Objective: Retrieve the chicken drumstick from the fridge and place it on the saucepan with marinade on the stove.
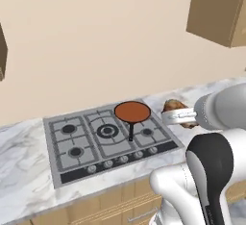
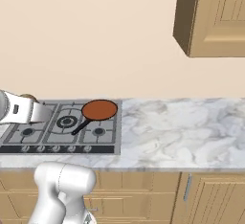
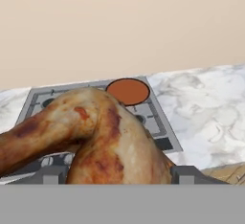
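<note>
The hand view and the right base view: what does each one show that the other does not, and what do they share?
The hand view alone shows the chicken drumstick close up, browned and lumpy, held between the fingertips of the hand. The right base view shows more of the lower cabinet doors under the counter and the stove's front knobs. Both show the stove, the saucepan of orange marinade on a back burner, and the marble counter.
</note>
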